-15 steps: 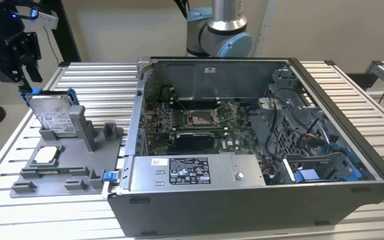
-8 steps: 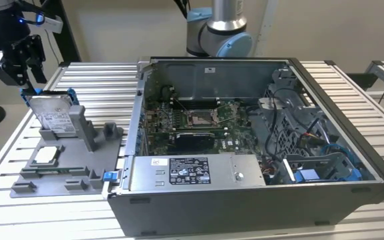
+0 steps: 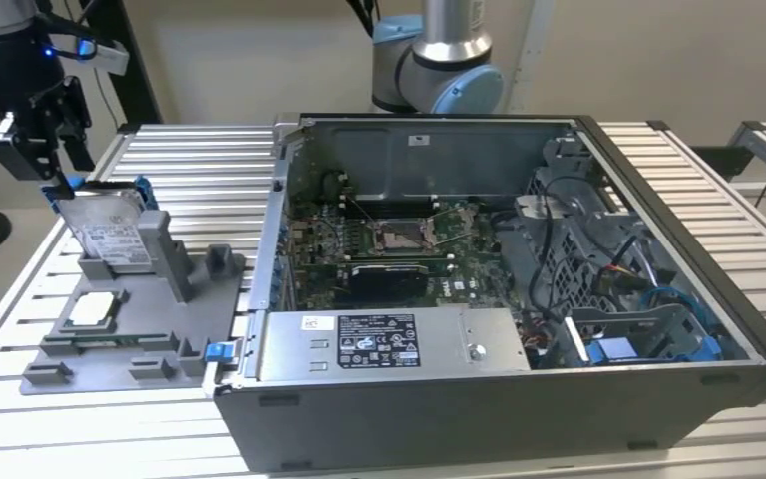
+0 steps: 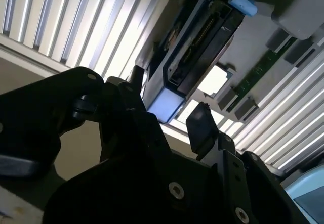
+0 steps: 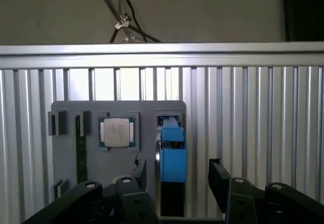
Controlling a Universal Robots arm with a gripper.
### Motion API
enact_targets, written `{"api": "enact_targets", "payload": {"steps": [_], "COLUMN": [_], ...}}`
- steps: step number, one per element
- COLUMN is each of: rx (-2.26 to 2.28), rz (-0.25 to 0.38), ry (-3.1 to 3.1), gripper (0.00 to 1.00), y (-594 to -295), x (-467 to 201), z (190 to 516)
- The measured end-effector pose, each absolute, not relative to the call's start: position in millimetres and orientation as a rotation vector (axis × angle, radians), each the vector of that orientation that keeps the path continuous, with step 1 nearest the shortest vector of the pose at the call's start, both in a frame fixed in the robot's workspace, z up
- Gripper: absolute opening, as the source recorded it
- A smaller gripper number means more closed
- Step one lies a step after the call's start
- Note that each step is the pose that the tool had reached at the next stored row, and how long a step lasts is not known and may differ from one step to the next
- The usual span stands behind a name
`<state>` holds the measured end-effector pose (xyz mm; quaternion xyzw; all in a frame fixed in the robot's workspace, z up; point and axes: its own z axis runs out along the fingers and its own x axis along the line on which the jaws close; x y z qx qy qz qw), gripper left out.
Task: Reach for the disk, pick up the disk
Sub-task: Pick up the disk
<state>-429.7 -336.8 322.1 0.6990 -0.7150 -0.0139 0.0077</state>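
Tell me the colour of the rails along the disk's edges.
Blue. The disk shows its rails best in the first wrist view.

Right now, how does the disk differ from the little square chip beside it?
The disk stands on edge in the grey holder; the chip lies flat. The disk is larger, with blue rails; the chip is small and square. Both sit in that holder.

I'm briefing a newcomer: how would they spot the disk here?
At the exterior view's left, beside the open computer case, sits a grey fixture. The disk stands upright in it, under the gripper. Unlike the flat square chip nearby, it has blue rails.
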Motion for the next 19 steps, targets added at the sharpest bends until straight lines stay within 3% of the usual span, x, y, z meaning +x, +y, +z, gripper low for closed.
{"api": "enact_targets", "payload": {"steps": [19], "rx": [2.214], "rz": [-0.043], "ry": [-2.205], "gripper": [1.00], "y": [-345], "x": [-430], "z": [287]}}
